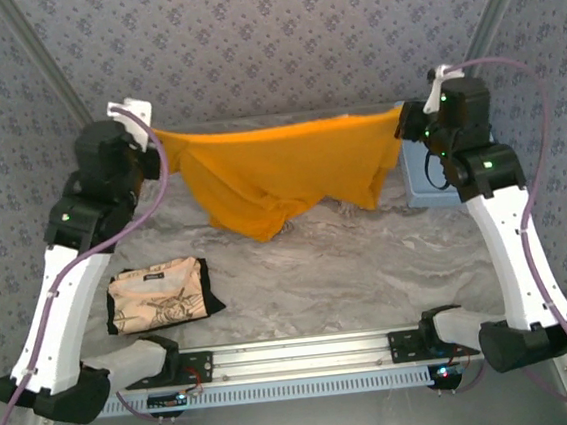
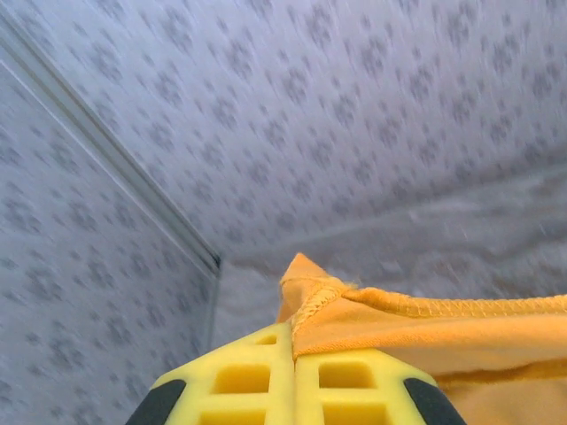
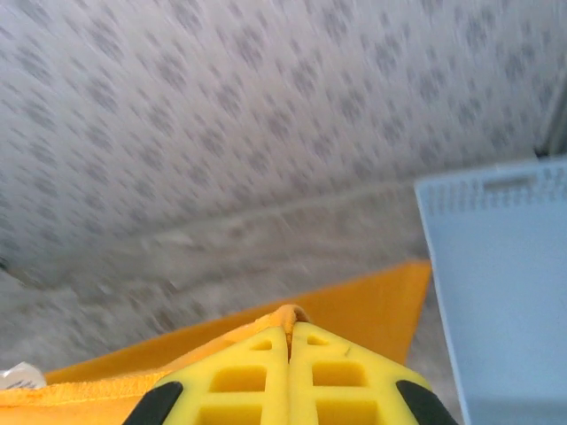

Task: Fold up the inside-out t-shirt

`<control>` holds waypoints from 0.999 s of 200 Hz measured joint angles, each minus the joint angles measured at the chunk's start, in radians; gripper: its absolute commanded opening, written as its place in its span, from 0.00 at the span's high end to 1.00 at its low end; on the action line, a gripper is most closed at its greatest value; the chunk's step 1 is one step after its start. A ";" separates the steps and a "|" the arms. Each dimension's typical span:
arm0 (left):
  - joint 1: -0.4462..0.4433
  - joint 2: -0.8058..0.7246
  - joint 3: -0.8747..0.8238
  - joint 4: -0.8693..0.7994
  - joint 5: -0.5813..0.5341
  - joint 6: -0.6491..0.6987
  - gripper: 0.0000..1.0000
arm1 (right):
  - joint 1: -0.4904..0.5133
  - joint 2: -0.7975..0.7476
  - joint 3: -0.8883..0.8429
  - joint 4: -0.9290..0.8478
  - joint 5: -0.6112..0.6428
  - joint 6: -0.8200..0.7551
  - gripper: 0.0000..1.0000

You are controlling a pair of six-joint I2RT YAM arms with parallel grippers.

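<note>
Since the left gripper (image 2: 294, 350) and right gripper (image 3: 290, 332) are each pinched tight on the inside-out t-shirt (image 1: 279, 168), I'd call this the spread-out step, with no fold started yet. On both, the yellow pads (image 2: 345, 381) are pressed together with fabric between them: the left on a stitched hem corner, the right on the opposite corner.

The shirt hangs stretched between them above the far side of the table (image 1: 369, 265). Its top edge is taut and the middle sags in a bunch whose lowest fold looks to reach the table top — can't confirm contact.

Next move, my read: keep both ends up together near the table's far side and let the shirt hang spread out. Tension has to be even or the bunch lands creased.

Writing: none readable. The beige cloth (image 1: 161, 295) on the table's near-left part has a line drawing and a small dark tag — text too small. No print visible on the shirt.
</note>
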 measured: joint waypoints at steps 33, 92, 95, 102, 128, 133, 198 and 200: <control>0.004 -0.016 0.129 0.018 0.106 0.049 1.00 | 0.077 -0.071 0.115 0.010 -0.002 0.005 1.00; 0.005 -0.057 0.155 0.108 0.217 0.106 1.00 | 0.140 -0.099 0.232 0.020 0.047 -0.014 1.00; 0.005 -0.047 0.167 0.109 0.217 0.114 1.00 | 0.139 -0.093 0.234 0.021 0.049 -0.014 1.00; 0.008 -0.016 0.194 0.114 0.219 0.129 1.00 | 0.131 -0.076 0.237 0.027 0.055 -0.017 1.00; 0.051 0.145 0.276 0.132 0.231 0.146 1.00 | 0.081 0.060 0.260 0.058 0.046 -0.011 1.00; 0.064 0.175 0.290 0.133 0.235 0.145 1.00 | 0.071 0.092 0.272 0.060 0.045 -0.007 1.00; 0.154 0.615 0.616 0.039 0.289 0.114 1.00 | 0.007 0.576 0.586 0.057 0.018 -0.050 1.00; 0.156 0.630 0.645 0.034 0.290 0.114 1.00 | 0.004 0.597 0.615 0.051 0.012 -0.051 1.00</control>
